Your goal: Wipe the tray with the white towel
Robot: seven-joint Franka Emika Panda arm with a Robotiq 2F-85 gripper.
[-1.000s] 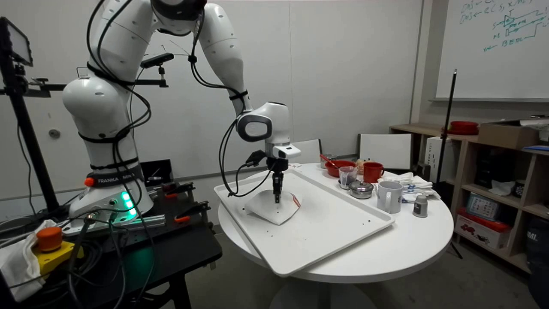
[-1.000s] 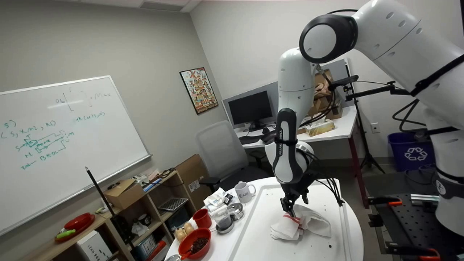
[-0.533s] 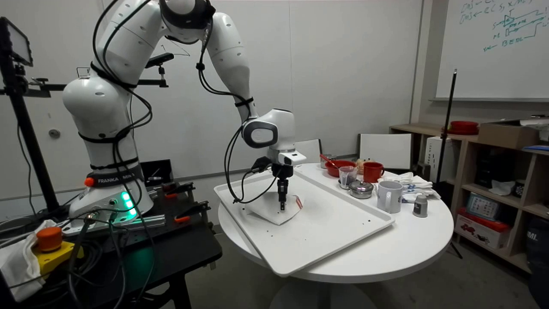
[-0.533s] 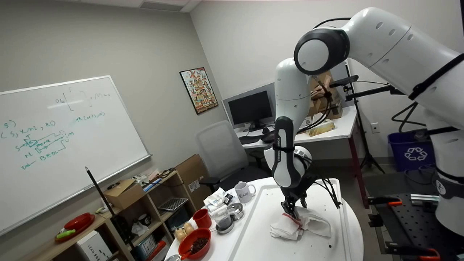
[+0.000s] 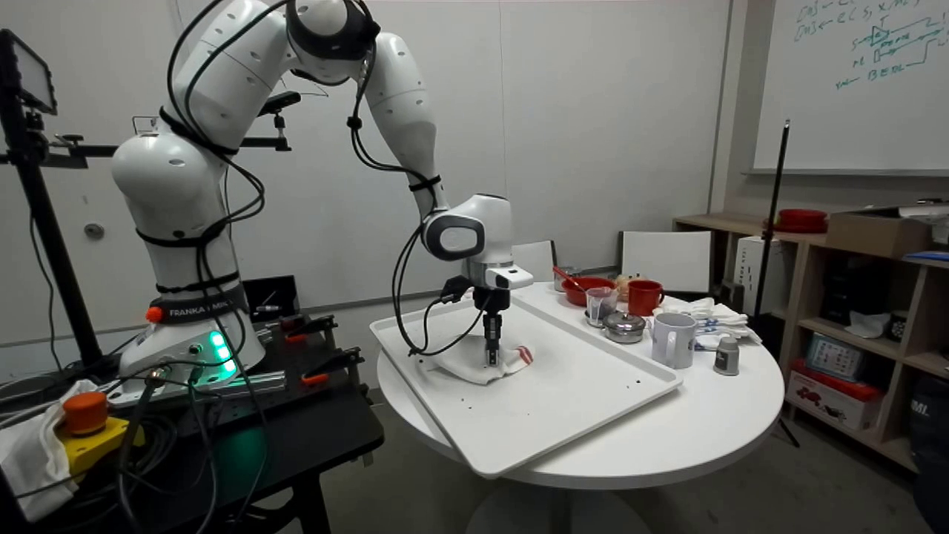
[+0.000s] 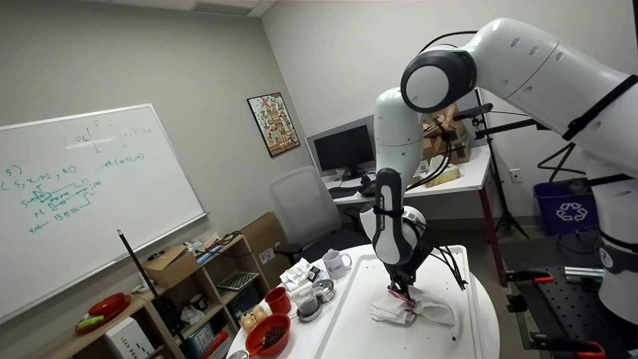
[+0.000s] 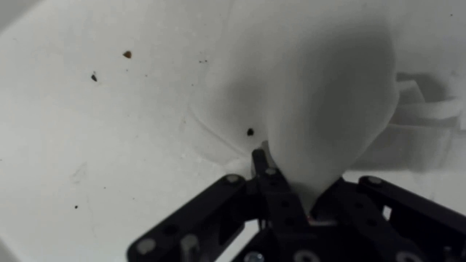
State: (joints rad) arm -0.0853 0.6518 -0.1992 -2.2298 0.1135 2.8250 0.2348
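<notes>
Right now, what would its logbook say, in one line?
pincer: shut on white towel | location: on tray | tray surface: scattered dark specks

In the wrist view I see the end effector (image 7: pixel 305 178) with the white towel (image 7: pixel 335 98) pinched between its black fingers (image 7: pixel 278 196), the cloth narrowing down into the gap. Beyond the fingertips it swells into a soft, blurred bulge in deep grey shade, and a tiny bit of red shows low between the fingers. Right of the end effector, as this camera sees it, crumpled folds of the towel lie on the tray (image 7: pixel 120 127). Ahead and left, a brown fleck (image 7: pixel 127 54) sits near a dark crumb (image 7: pixel 94 77). A black speck (image 7: pixel 250 132) shows just past the left fingertip, on cloth or tray I can't tell.
</notes>
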